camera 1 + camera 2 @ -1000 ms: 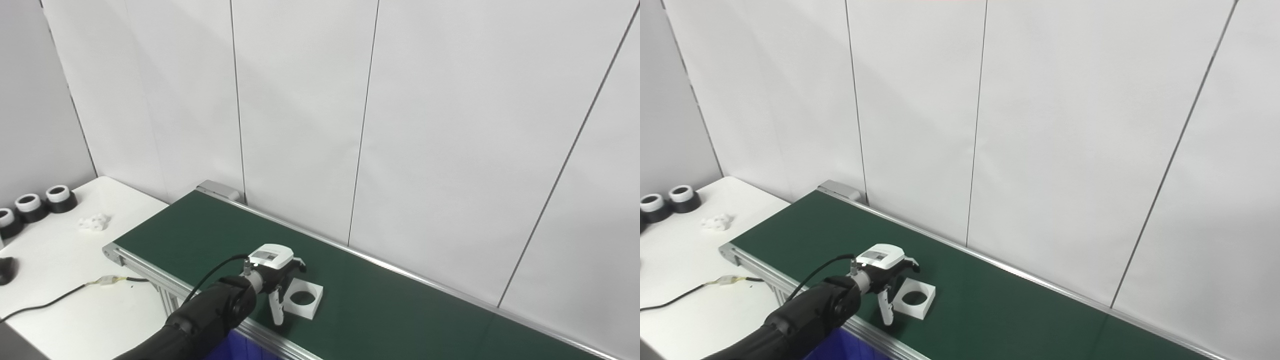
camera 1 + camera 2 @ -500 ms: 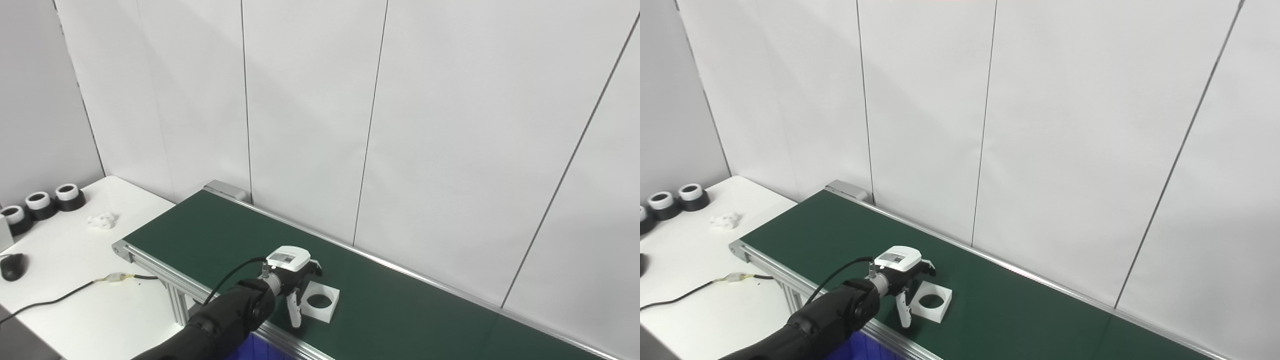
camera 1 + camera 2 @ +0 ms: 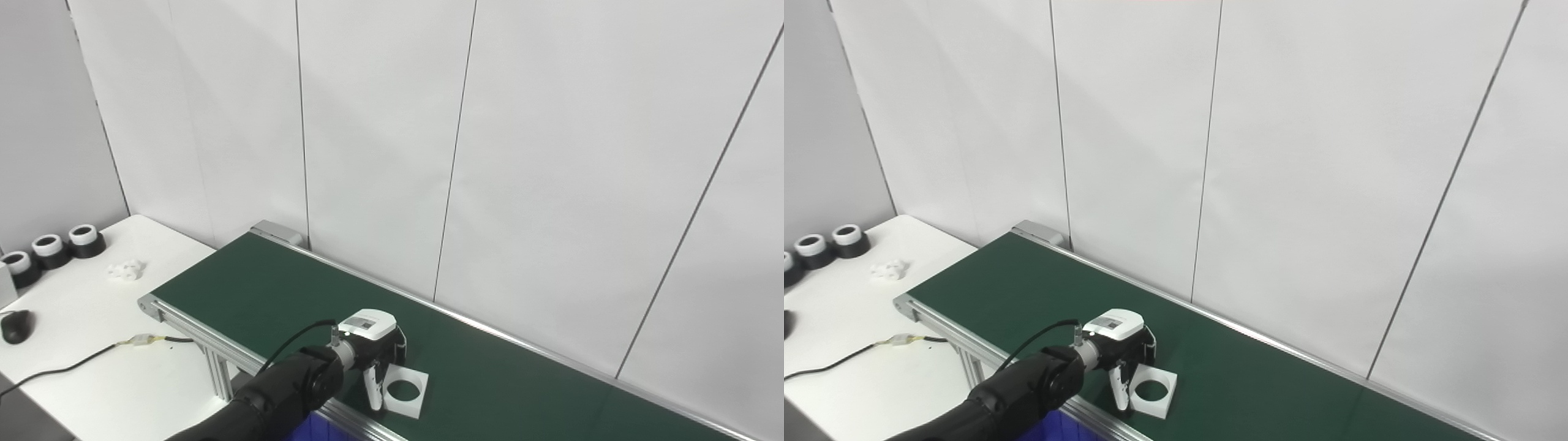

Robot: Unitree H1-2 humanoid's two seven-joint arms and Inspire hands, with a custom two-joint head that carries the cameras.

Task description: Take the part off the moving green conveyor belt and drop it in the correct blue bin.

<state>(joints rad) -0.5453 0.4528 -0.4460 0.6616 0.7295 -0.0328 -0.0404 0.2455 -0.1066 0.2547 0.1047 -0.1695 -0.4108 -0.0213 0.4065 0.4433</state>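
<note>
Progress: pick not yet completed. The part (image 3: pixel 403 394) lies flat on the green conveyor belt (image 3: pixel 257 288), lower centre of the frame, close to the belt's near rail. Left hand (image 3: pixel 375 349) sits directly over the part's left edge, a pale fingertip (image 3: pixel 373 397) reaching down beside it, apparently touching or just short of it. Fingers look curled down toward the thumb at the part; nothing lifted, so I judge the hand closing, grasp pending. Right hand not in view.

Remaining: finish closing on the part, lift it clear, carry to bin, release. Only a sliver of blue (image 3: pixel 306 429) shows at the bottom edge below the rail, likely a bin; which bin is correct cannot be told.

Part appearance: white, thin square plate with a large round hole through its middle, the belt showing dark through it. Looks rigid and low, so little edge to grip
</note>
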